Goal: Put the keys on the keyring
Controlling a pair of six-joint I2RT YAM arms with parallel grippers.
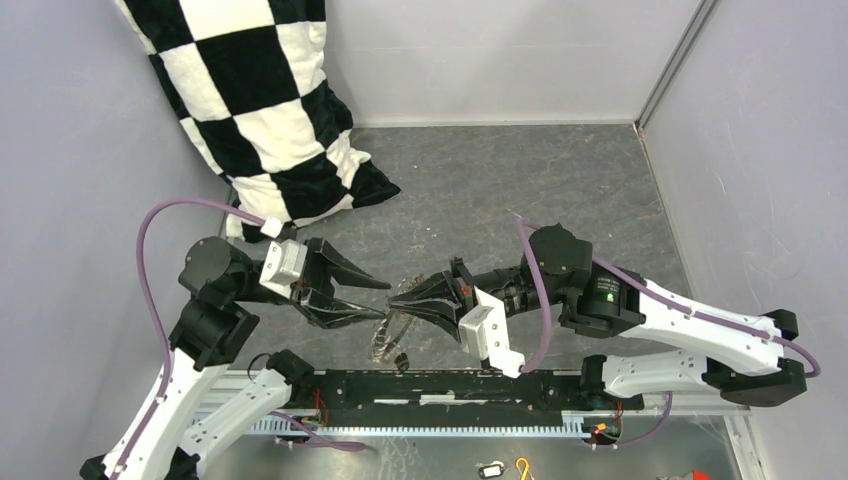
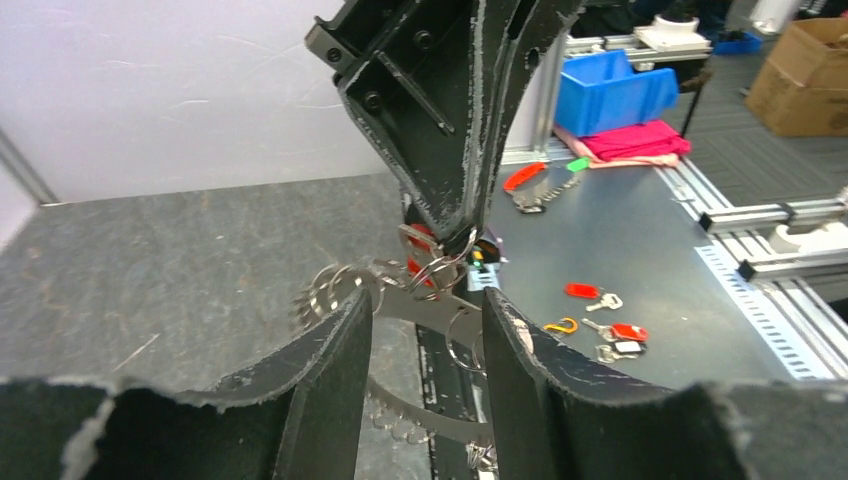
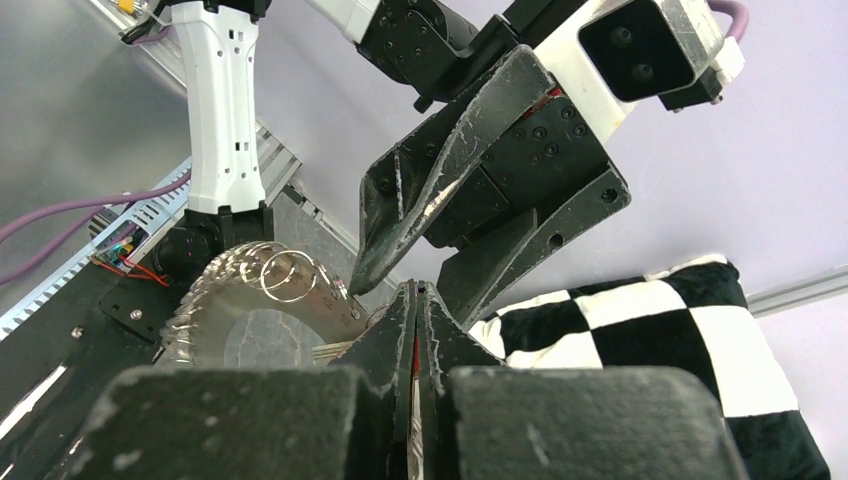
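Grey mottled surface [image 1: 520,190] sitting inside pale lilac walls [image 1: 500,60], checkered pillow [image 1: 270,110] leaning at 11 o'clock in the top view. Both arms meeting in mid-air toward 6 o'clock, just ahead of the base rail [image 1: 440,385].

Left fingers [image 2: 335,370] standing half apart and holding nothing between them, hoop hanging clear of the surface. Right fingers [image 3: 392,340] pressing fully together on the red key [image 2: 421,243], holding it at the hoop's 12 o'clock edge in the left wrist view.

Judging threading as in progress: can't tell if the key is hooked on yet. Black key not identifiable, so I'm reading it as pending.

Red tags [image 2: 582,290] and yellow hook [image 2: 562,325] lying on the metal bench [image 2: 650,220] at 5 o'clock.
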